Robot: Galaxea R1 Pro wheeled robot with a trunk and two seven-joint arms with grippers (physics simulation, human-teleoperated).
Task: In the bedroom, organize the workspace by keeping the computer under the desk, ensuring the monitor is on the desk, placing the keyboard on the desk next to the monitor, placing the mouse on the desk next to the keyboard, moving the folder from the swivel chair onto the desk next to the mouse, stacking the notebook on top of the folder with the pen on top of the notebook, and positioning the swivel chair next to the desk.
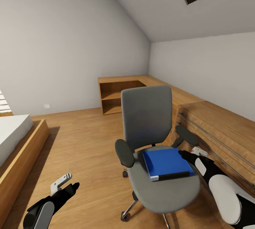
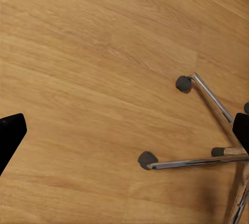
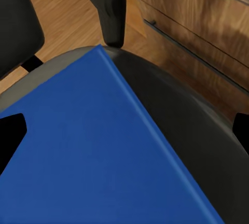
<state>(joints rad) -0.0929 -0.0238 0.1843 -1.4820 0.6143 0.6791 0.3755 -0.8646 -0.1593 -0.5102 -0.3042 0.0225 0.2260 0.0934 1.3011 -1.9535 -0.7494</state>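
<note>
Right claw (image 1: 188, 153) (released) hovers just above the folder (image 1: 166, 162) on the swivel chair (image 1: 148, 115).

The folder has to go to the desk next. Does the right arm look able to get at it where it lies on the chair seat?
Probably yes. The right gripper hangs open at the folder's far right corner on the swivel chair, nothing lies between them, and the armrest sits just behind.

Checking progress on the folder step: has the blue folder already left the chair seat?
No, the folder lies flat on the grey seat of the swivel chair, with the right pincer beside its edge.
</note>
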